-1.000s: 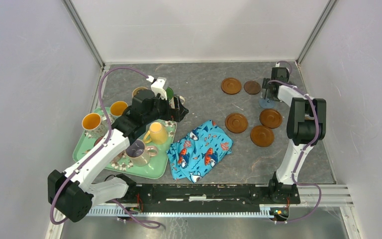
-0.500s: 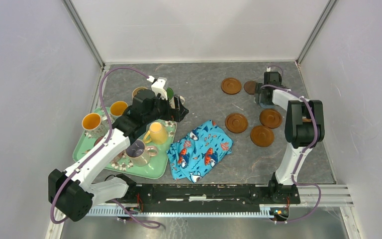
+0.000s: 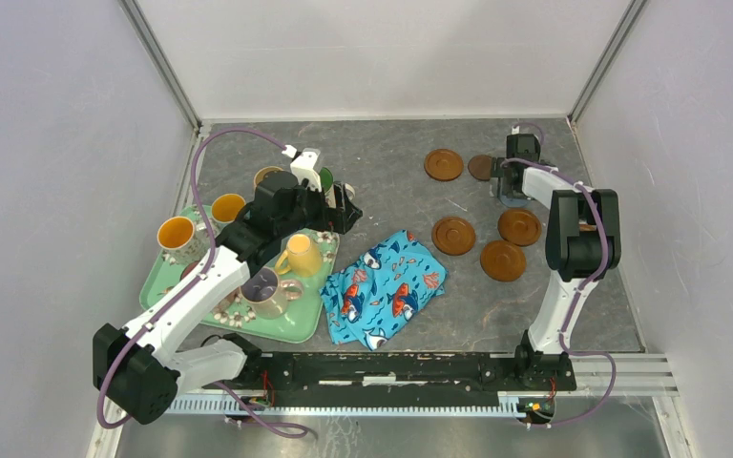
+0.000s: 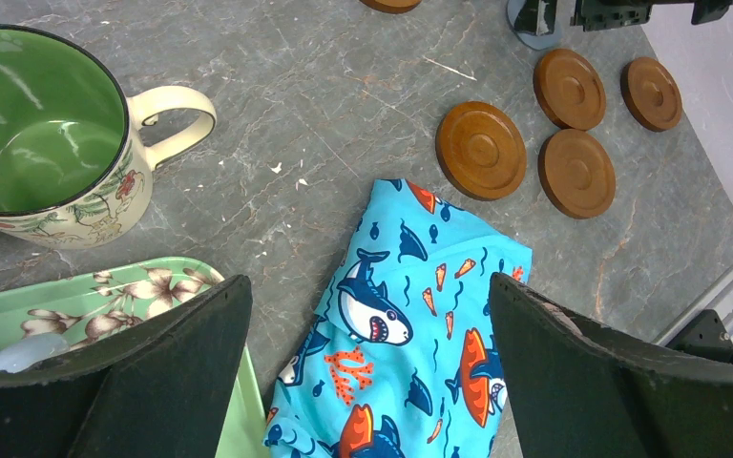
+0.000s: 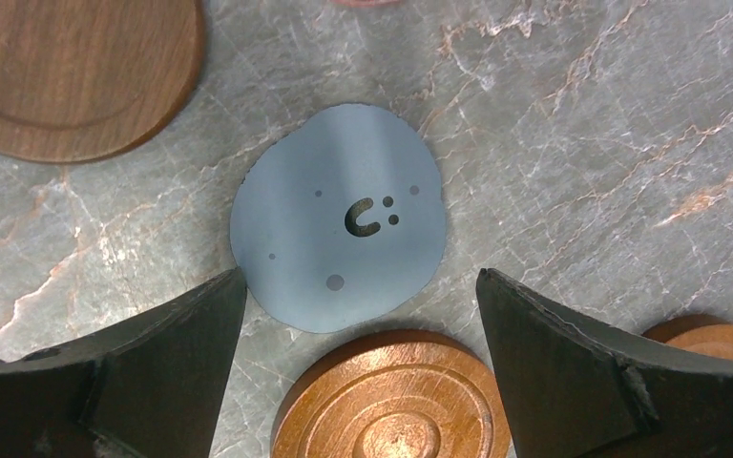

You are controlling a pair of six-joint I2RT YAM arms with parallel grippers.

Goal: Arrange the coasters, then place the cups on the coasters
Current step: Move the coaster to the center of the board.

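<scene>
Five brown coasters show from above: point(image 3: 444, 164), point(image 3: 480, 168), point(image 3: 453, 236), point(image 3: 519, 226), point(image 3: 503, 260). My right gripper point(image 3: 508, 186) hangs open low over a thin blue-grey coaster point(image 5: 337, 229), with a ringed brown coaster point(image 5: 391, 401) just below it between the fingers point(image 5: 153, 363). My left gripper point(image 3: 344, 205) stands open above the table beside a cream cup with green inside point(image 4: 43, 134). More cups stand on the green floral tray point(image 3: 291, 329): two orange-lined point(image 3: 179, 236) point(image 3: 227, 207), a yellow point(image 3: 301, 256), a lilac-lined point(image 3: 265, 291).
A blue fish-print cloth point(image 3: 387, 286) lies crumpled in the middle, between the tray and the coasters. Another cup point(image 3: 267, 175) stands behind the tray, partly hidden by my left arm. Grey walls close in both sides and the back.
My right gripper has shifted slightly left and is over the blue-grey coaster. The left arm has not moved.
</scene>
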